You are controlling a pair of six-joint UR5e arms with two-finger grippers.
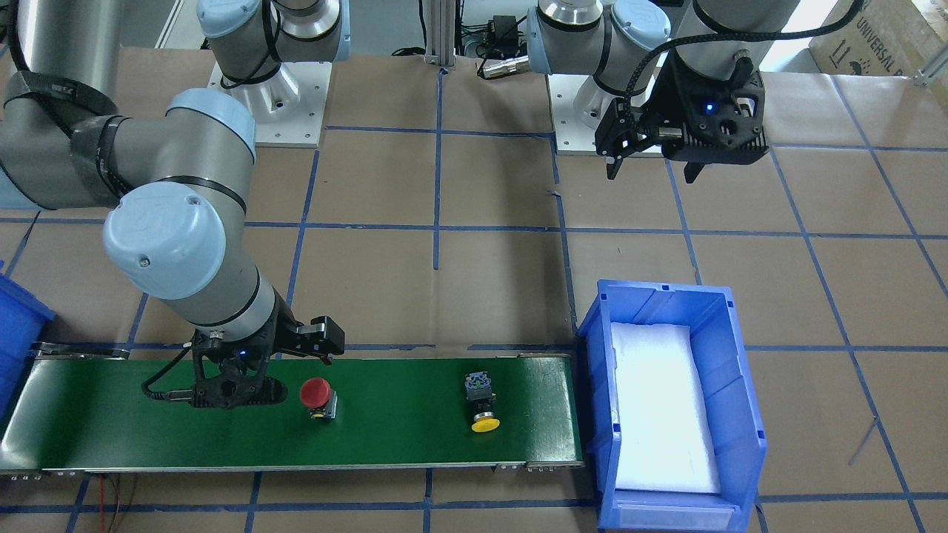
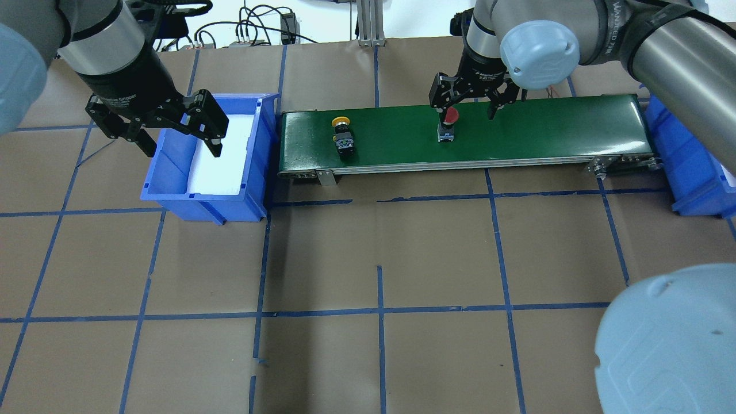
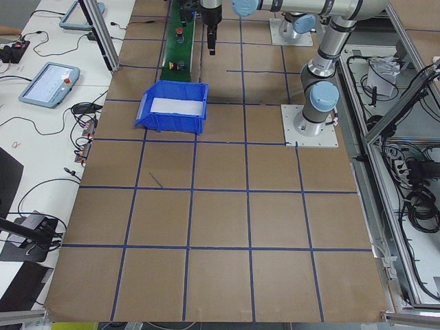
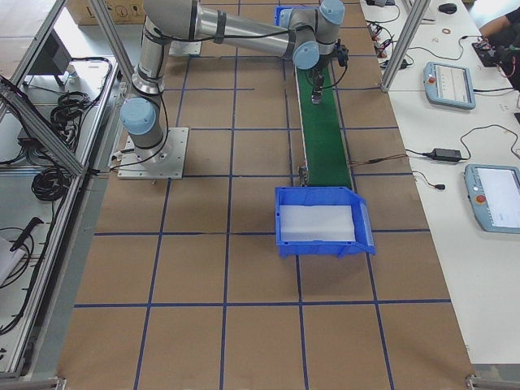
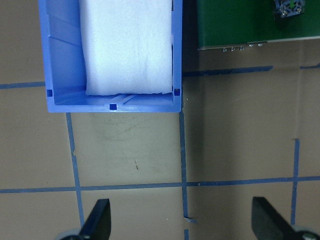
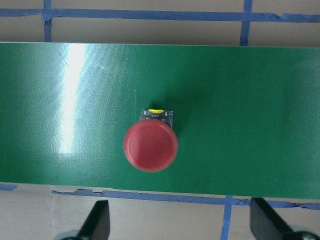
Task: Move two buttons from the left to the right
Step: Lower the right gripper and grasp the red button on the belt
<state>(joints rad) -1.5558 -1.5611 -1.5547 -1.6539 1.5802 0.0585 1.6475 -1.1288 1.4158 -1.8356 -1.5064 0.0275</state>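
On the green belt (image 2: 546,123), the red button (image 2: 450,117) stands cap up near the middle, and the yellow button (image 2: 343,133) lies on its side to its left, nearer the belt's left end. The right gripper (image 2: 467,114) hangs directly over the red button, fingers spread wide, touching nothing. The left gripper (image 2: 184,150), also spread and empty, hovers by the foam-lined blue bin (image 2: 195,206) at the belt's left end.

The cardboard box (image 1: 878,33) near the robot's base reads "UNIVERSAL"; other lettering is too small to read.
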